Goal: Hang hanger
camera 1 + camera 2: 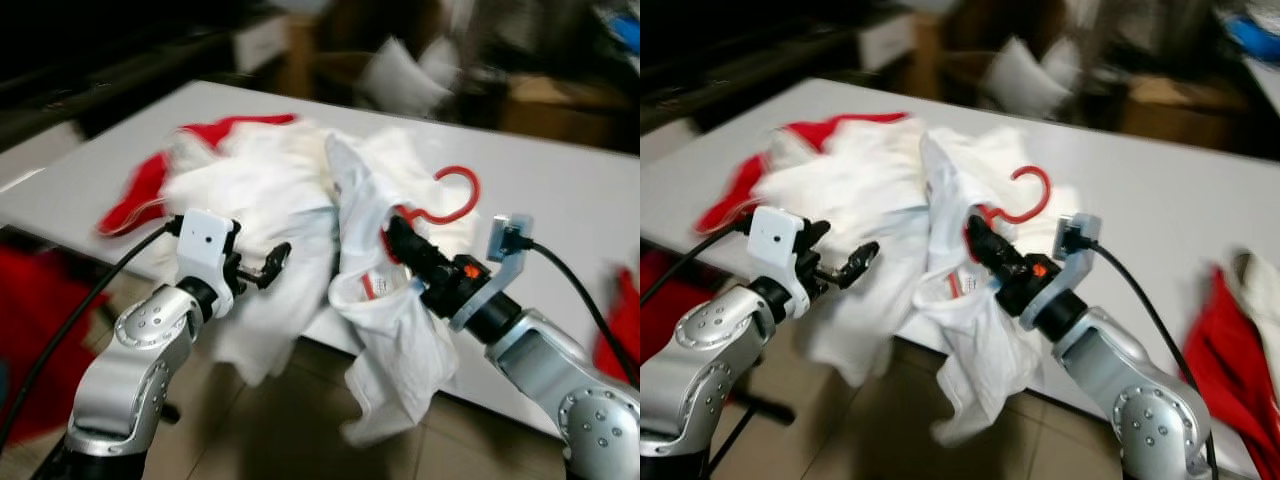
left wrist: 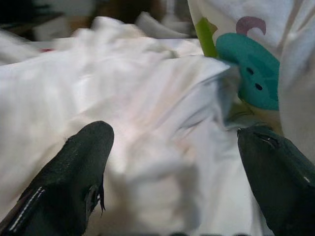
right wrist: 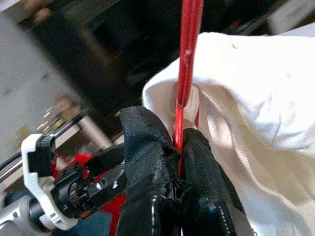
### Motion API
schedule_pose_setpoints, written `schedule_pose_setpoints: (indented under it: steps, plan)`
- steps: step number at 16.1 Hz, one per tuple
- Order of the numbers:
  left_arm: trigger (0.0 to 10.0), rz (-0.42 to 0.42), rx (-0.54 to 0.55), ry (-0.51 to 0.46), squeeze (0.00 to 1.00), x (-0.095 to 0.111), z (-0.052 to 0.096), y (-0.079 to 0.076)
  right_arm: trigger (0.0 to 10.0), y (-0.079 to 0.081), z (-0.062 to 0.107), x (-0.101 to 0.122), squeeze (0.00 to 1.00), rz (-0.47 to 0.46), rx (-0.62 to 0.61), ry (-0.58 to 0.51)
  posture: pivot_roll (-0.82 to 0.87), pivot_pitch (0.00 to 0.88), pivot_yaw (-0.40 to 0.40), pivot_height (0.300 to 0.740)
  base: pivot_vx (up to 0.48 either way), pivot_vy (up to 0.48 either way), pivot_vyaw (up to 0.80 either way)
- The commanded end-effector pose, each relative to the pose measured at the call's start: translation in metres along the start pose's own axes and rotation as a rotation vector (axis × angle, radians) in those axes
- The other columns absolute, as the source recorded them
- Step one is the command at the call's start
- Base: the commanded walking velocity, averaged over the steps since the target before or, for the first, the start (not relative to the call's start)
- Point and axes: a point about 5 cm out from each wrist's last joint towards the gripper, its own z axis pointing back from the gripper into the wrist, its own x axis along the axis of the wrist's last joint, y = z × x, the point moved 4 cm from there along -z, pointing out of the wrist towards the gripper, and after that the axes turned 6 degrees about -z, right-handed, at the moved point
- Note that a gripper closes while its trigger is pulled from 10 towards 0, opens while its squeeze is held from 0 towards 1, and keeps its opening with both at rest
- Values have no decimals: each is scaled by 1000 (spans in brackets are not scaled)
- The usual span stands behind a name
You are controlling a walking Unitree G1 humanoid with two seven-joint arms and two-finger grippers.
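A red hanger (image 1: 456, 194) carries a white garment (image 1: 392, 345) that droops over the front edge of the white table (image 1: 565, 195). My right gripper (image 1: 397, 233) is shut on the hanger just below its hook; in the right wrist view the two fingers (image 3: 147, 142) pinch the red stem (image 3: 189, 59). Left of the hanging garment, my left gripper (image 1: 272, 263) stands open, level with the table edge. In the left wrist view its open fingertips (image 2: 91, 142) face white cloth (image 2: 147, 113) with a teal print (image 2: 248, 69), nothing between them.
A pile of white clothes (image 1: 250, 185) and a red cloth (image 1: 135, 195) lie on the table's left part. More red fabric (image 1: 1230, 340) lies at the right front edge. Blurred boxes (image 1: 555, 105) and dark furniture stand behind the table. Tiled floor (image 1: 300, 420) lies below.
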Motion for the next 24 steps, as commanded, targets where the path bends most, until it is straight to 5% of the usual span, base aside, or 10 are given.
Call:
schedule_pose_setpoints:
  steps: [1, 10, 24]
  plan:
    - [10000, -5, -2, -9, 725, 2, 0, -4, 10000, -1, 1, 5, 0, 20, 6, -11, -123, 0, 42, 719, 0, -251, 0]
    - [10000, -8, -10, -12, 722, 2, 0, -6, 10000, -5, 4, 2, 0, 30, 5, 4, -119, 0, 47, 719, 0, -250, 0]
    - [10000, -12, -55, -26, 627, 4, -2, -13, 10000, 0, 11, 3, 0, 75, 62, 35, -122, 0, 53, 719, 0, -54, 792]
